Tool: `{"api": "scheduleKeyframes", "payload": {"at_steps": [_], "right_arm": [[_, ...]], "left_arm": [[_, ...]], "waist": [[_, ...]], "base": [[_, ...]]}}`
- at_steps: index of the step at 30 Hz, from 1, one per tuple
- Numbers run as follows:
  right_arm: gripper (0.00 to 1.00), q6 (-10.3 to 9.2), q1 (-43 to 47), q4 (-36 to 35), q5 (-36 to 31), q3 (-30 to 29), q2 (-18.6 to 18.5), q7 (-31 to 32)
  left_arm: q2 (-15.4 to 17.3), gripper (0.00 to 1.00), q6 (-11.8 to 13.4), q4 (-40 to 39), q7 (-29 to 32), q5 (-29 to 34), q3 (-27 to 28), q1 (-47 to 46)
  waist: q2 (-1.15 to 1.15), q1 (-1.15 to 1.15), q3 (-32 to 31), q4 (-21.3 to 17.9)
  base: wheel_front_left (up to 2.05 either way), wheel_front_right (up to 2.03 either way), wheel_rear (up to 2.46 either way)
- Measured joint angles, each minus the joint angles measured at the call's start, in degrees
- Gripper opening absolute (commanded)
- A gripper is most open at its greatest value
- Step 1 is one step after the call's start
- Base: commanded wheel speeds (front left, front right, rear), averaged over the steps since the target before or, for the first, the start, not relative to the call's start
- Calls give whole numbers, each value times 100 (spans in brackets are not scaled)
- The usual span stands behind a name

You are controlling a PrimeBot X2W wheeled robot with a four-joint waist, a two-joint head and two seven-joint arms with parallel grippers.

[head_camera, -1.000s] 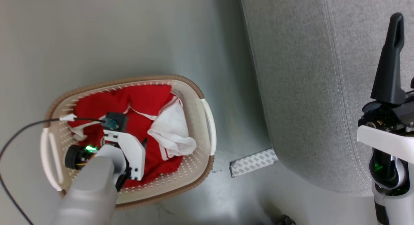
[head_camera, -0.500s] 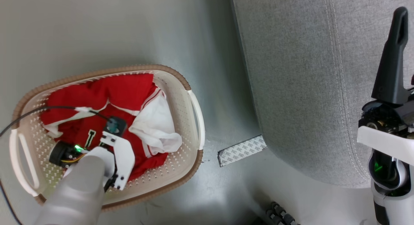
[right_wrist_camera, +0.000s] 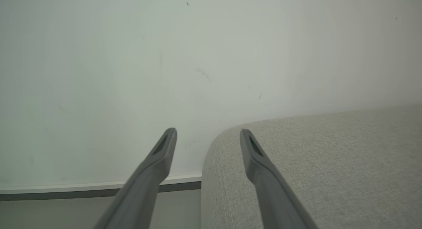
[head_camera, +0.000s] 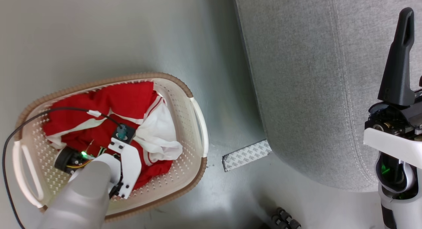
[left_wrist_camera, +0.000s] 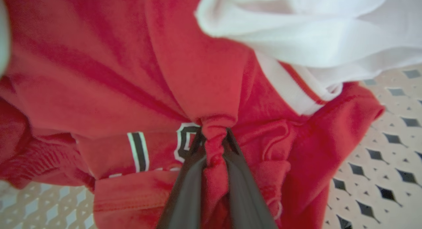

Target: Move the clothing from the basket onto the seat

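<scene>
The red clothing [head_camera: 125, 100] with its white part lies bunched in the cream basket [head_camera: 197, 123] at the lower left of the head view. My left arm reaches down into the basket. In the left wrist view my left gripper [left_wrist_camera: 213, 136] is shut on a pinched fold of the clothing [left_wrist_camera: 197, 74]; black and white lettering shows beside the fingers [left_wrist_camera: 188, 186]. The grey seat [head_camera: 313, 90] fills the right of the head view. My right gripper [right_wrist_camera: 208, 132] stands open over the seat's corner [right_wrist_camera: 313, 163], holding nothing; one of its fingers [head_camera: 397, 57] rises at the far right.
A strip of patterned tape [head_camera: 246, 155] lies on the grey floor between basket and seat. A black cable [head_camera: 49, 112] runs from my left wrist over the basket's left rim. A pale wall [right_wrist_camera: 165, 57] stands behind the seat. Small dark wheels [head_camera: 283, 219] show at the bottom.
My left gripper has closed on a fold of the red clothing inside the basket. The head camera has shifted, so basket and seat sit further left in the picture. The right arm has stayed still.
</scene>
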Motion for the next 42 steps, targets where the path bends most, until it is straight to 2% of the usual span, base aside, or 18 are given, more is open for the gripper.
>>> {"api": "scheduleKeyframes", "payload": {"at_steps": [9, 19, 24, 35, 42], "right_arm": [[100, 0, 1, 119, -163, -24, 2, 0], [100, 0, 227, 474, -492, -80, 5, 0], [100, 0, 447, 739, -489, -62, -104, 0], [100, 0, 1049, 1324, -281, 73, -315, 0], [100, 0, 1324, 1485, -205, 87, -446, 0]], "left_arm": [[-98, 0, -1, -118, -448, -528, -309, 101], [-468, 0, -1, -359, -1245, -1183, -800, 700], [-593, 0, -1, -537, -1584, -1522, -1051, 940], [-713, 0, -1, -947, -2483, -2154, -1513, 1450], [-706, 0, -1, -1240, -2858, -2349, -1519, 1525]], "waist": [[0, 0, -449, 136], [0, -1, -1569, 459], [0, -1, -2191, 677], [0, -2, -3597, 1156], [0, -2, -4313, 1469]], "base": [[0, 0, 0], [0, 0, 0], [0, 0, 0], [0, 0, 0], [0, 0, 0]]}}
